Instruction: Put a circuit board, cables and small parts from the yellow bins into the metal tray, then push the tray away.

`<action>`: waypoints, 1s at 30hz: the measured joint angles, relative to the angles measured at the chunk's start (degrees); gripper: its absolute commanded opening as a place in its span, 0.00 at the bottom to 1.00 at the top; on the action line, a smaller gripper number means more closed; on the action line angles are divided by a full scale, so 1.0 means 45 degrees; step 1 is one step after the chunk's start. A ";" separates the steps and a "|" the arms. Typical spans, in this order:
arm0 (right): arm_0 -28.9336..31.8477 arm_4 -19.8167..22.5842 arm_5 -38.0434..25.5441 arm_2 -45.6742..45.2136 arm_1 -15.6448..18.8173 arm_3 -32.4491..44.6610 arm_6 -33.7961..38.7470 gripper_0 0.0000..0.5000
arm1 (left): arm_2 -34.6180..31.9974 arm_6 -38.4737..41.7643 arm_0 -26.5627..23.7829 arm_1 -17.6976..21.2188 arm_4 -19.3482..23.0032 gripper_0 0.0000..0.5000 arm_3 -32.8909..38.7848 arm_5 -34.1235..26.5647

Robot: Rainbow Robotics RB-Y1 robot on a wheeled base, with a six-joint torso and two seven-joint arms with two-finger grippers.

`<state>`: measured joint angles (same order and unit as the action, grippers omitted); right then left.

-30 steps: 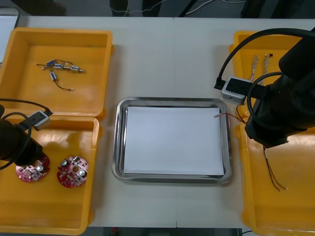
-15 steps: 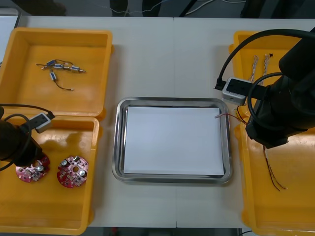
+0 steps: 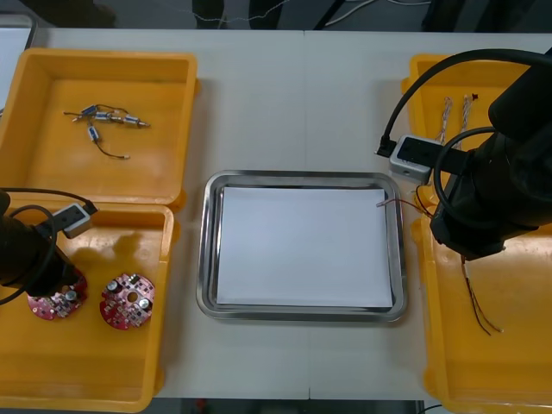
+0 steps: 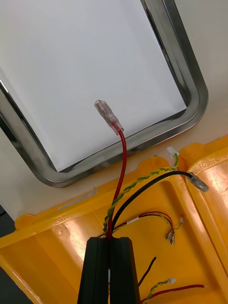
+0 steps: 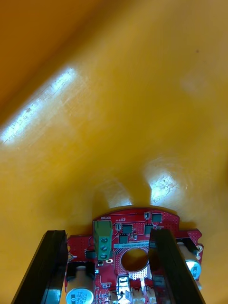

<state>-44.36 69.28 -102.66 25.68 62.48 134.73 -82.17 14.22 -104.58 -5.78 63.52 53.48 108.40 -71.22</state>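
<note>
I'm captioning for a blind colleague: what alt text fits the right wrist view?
The right gripper, shut on a red cable, holds it over a yellow bin so its clear-tipped end hangs over the metal tray's white inside. A black cable and a twisted green-yellow cable curve beside it.

Left gripper (image 5: 108, 233), black fingers (image 5: 53, 266) spread wide, round red circuit board (image 5: 140, 232) between them, flat on the glossy yellow plastic bin (image 5: 118, 95) floor, green terminal block (image 5: 102, 237) at ten o'clock from the board's centre hole (image 5: 135, 259).

left pincer (image 5: 107, 232) shifted slightly nearer, astride outer circuit board (image 3: 57, 302)
</note>
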 measured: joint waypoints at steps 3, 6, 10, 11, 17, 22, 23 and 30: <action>0.0000 0.0000 0.0000 0.0000 -0.0002 0.0000 0.0204 0.00 | 0.0000 0.0000 0.0000 0.0000 -0.0004 1.00 -0.0051 0.0000; 0.0000 0.0000 0.0000 0.0000 -0.0003 0.0000 0.0204 0.00 | 0.0000 0.0000 0.0000 0.0000 -0.0006 1.00 -0.0082 0.0000; 0.0000 0.0000 0.0000 0.0000 -0.0004 0.0000 0.0204 0.00 | 0.0000 0.0000 0.0000 0.0000 -0.0006 1.00 -0.0113 0.0000; 0.0000 0.0000 0.0000 0.0000 -0.0004 0.0000 0.0204 0.00 | 0.0001 0.0000 0.0000 0.0000 -0.0009 1.00 -0.0119 0.0000; 0.0000 0.0000 0.0000 0.0000 -0.0005 0.0000 0.0205 0.00 | 0.0061 0.0000 0.0000 0.0000 -0.0065 1.00 -0.0138 0.0155; 0.0000 0.0000 -0.0001 0.0000 -0.0006 0.0007 0.0215 0.00 | 0.0225 0.0000 -0.0004 0.0000 -0.0133 1.00 -0.0143 0.0198; 0.0000 0.0000 -0.0001 0.0000 -0.0006 0.0013 0.0220 0.00 | 0.0246 0.0000 -0.0004 0.0000 -0.0135 1.00 -0.0144 0.0200; 0.0000 0.0000 -0.0001 0.0000 -0.0007 0.0071 0.0479 0.00 | 0.0278 0.0000 -0.0004 0.0000 -0.0163 0.30 -0.0148 0.0203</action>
<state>-44.36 69.28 -102.66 25.68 62.45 135.05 -80.01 15.47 -104.59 -5.80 63.52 52.75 107.74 -70.31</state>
